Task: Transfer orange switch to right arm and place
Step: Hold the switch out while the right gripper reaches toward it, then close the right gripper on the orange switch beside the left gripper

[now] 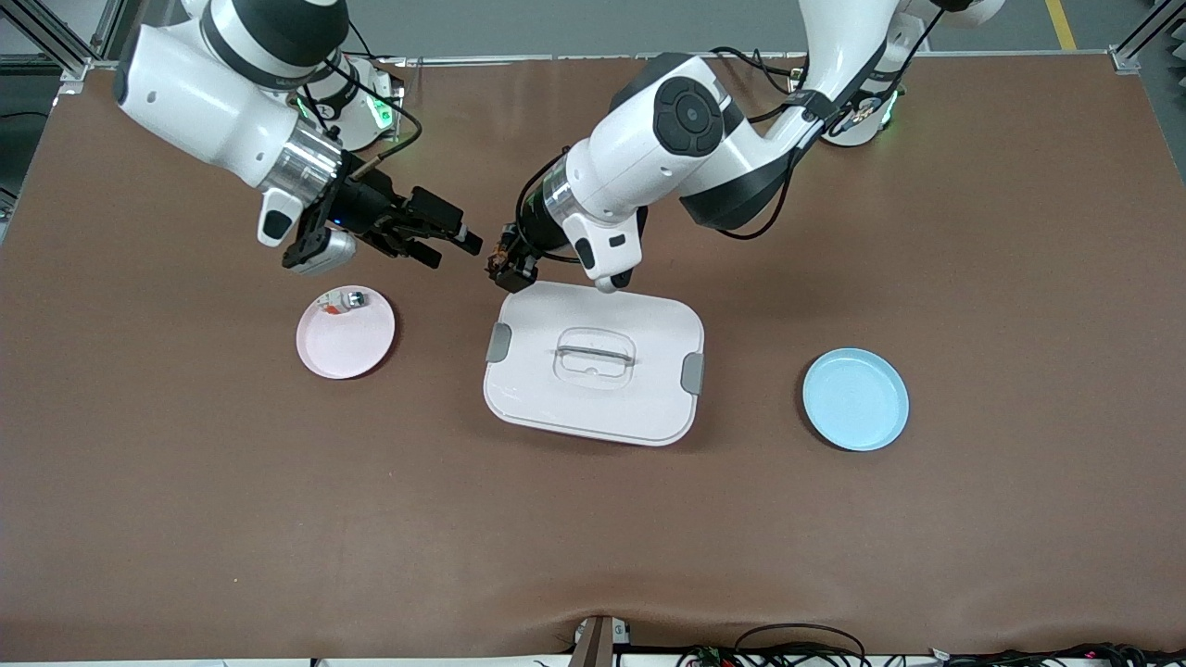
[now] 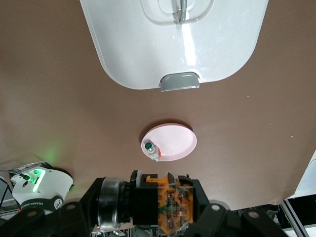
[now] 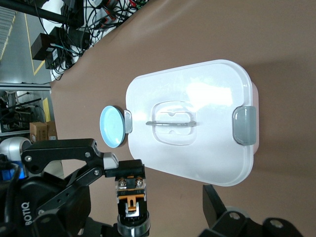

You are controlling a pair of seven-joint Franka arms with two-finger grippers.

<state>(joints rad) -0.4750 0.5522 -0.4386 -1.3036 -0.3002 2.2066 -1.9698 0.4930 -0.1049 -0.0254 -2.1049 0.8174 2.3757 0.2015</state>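
Observation:
My left gripper (image 1: 501,263) is shut on the orange switch (image 1: 505,252), a black stubby part with an orange end, and holds it in the air over the table just off the white lidded box. In the left wrist view the switch (image 2: 170,203) sits clamped between the jaws. My right gripper (image 1: 454,252) is open and empty, its fingertips pointing at the switch from the right arm's end, a small gap away. In the right wrist view the switch (image 3: 131,195) shows in front of the open jaws, with one finger (image 3: 213,197) well off to its side.
A white lidded box (image 1: 556,398) with grey clasps lies mid-table. A pink plate (image 1: 347,347) toward the right arm's end holds a small white-and-teal part (image 1: 350,299). An empty blue plate (image 1: 855,399) lies toward the left arm's end.

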